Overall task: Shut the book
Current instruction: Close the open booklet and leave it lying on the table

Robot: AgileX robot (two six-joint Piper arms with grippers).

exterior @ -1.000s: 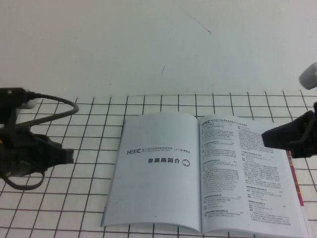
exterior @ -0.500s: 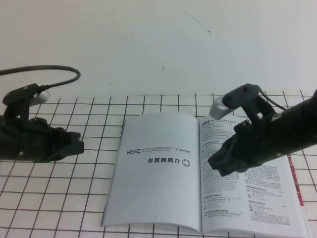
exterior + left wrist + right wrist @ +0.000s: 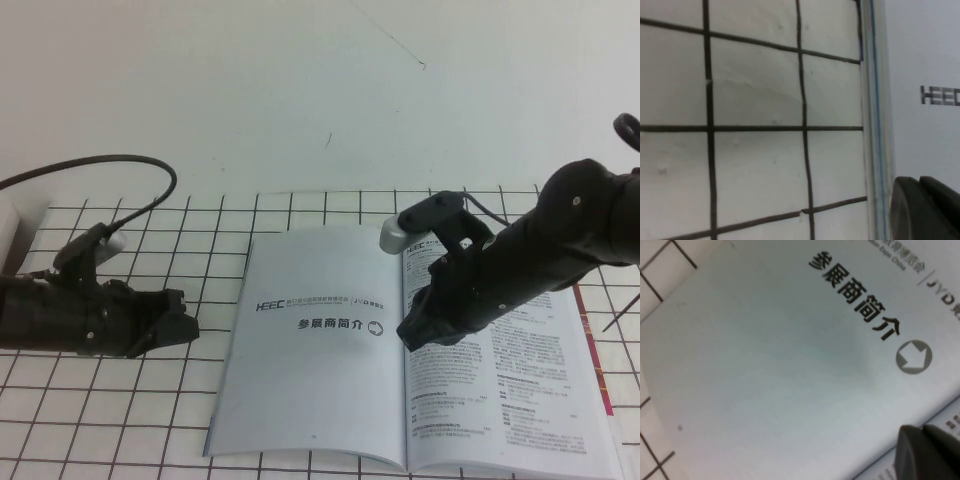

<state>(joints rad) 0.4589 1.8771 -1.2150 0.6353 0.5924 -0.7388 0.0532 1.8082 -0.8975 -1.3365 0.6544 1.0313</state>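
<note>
1 table [image 3: 120, 410]: white, black grid
Book [image 3: 320, 390]: lay open, flat, centre
Left gripper [image 3: 186, 320]: jaws together, empty, hovered beside book's left edge
Right gripper [image 3: 412, 331]: jaws together, empty, was over spine

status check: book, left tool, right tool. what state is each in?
book: open, lying flat on the grid mat, title page to the left, text page to the right.
left tool: low over the mat, just left of the book's left edge, not touching it.
right tool: over the book near its spine; contact unclear.
</note>
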